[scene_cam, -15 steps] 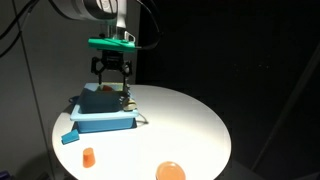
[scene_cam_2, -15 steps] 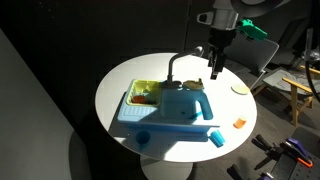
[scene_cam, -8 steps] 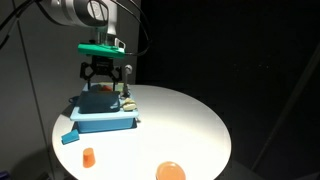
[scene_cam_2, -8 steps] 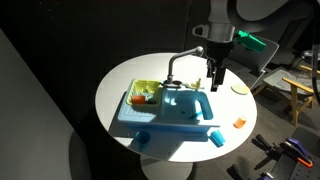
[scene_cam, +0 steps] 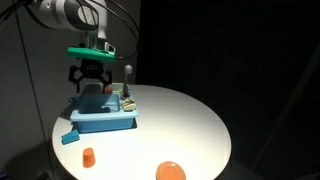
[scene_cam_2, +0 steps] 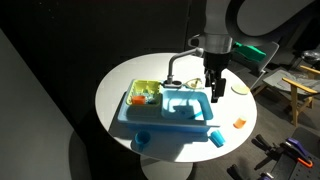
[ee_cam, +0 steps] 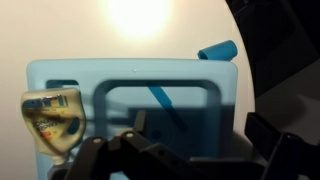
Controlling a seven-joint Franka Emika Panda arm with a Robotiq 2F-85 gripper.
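Observation:
My gripper [scene_cam: 90,82] hangs open and empty just above a blue toy sink [scene_cam: 100,118] on a round white table [scene_cam: 180,125]. In an exterior view the gripper [scene_cam_2: 214,92] is over the sink's [scene_cam_2: 170,110] basin edge, beside the grey faucet [scene_cam_2: 176,64]. In the wrist view the gripper [ee_cam: 200,135] comes in from the bottom with its fingers [ee_cam: 135,125] spread over the basin [ee_cam: 160,105]. A thin blue stick [ee_cam: 160,100] lies in the basin. A yellow compartment [ee_cam: 50,115] with small items sits at the sink's left end.
A blue cylinder [ee_cam: 216,50] lies past the sink's corner and shows in an exterior view [scene_cam_2: 215,137]. An orange cup [scene_cam: 88,156], an orange plate [scene_cam: 171,171] and a blue piece [scene_cam: 68,137] lie on the table. A pale disc [scene_cam_2: 240,88] lies near the rim.
The gripper has moved sideways from beside the faucet to over the sink and come lower. It stays open and empty. Nothing on the table has moved.

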